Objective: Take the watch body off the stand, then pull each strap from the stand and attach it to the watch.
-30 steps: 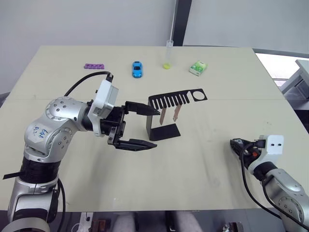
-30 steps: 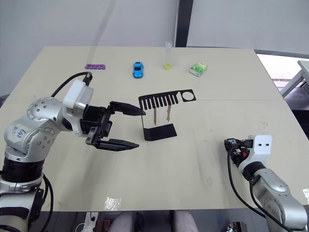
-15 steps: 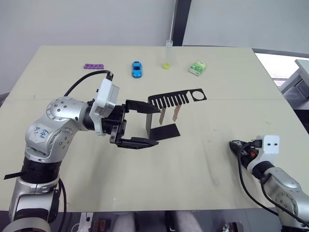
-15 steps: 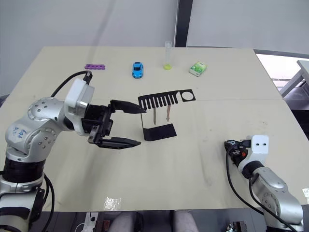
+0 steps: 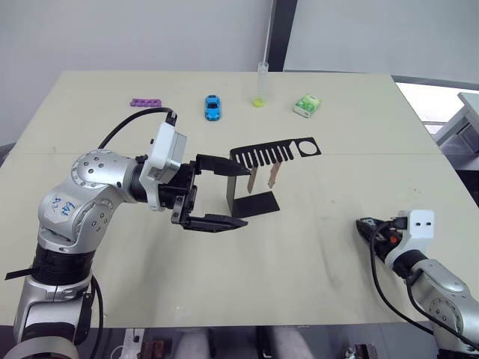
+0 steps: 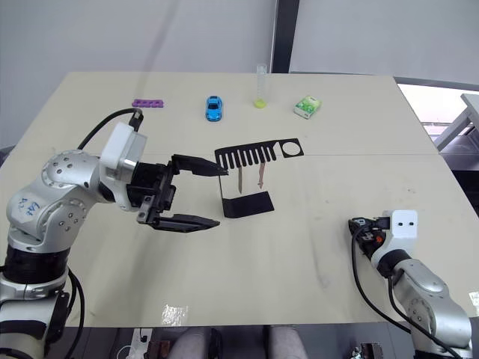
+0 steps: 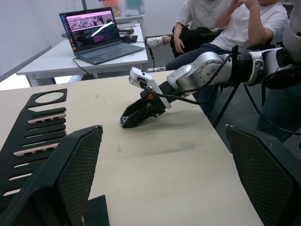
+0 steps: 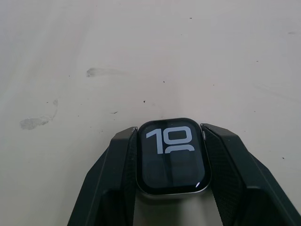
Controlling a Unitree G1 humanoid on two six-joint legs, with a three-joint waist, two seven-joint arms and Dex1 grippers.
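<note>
Holding still beside the stand [image 5: 254, 196], left gripper [image 5: 222, 194] spread wide; best aligned squarely on one strap [image 5: 253, 179] while right gripper [image 8: 171, 188] clamps watch body [image 8: 172, 156].

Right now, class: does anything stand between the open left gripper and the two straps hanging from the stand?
The stand's upright does. The left gripper sits open beside the stand, and the straps hang just past its upright.

The stand [image 5: 254, 182] is plain black, with two pinkish-tan straps [image 5: 263, 177] hanging off it. The watch body [image 8: 172, 156] is black with white digits, and upper left in the head view there's a purple strip [image 5: 145, 102] and a little blue toy car [image 5: 212, 107].
</note>
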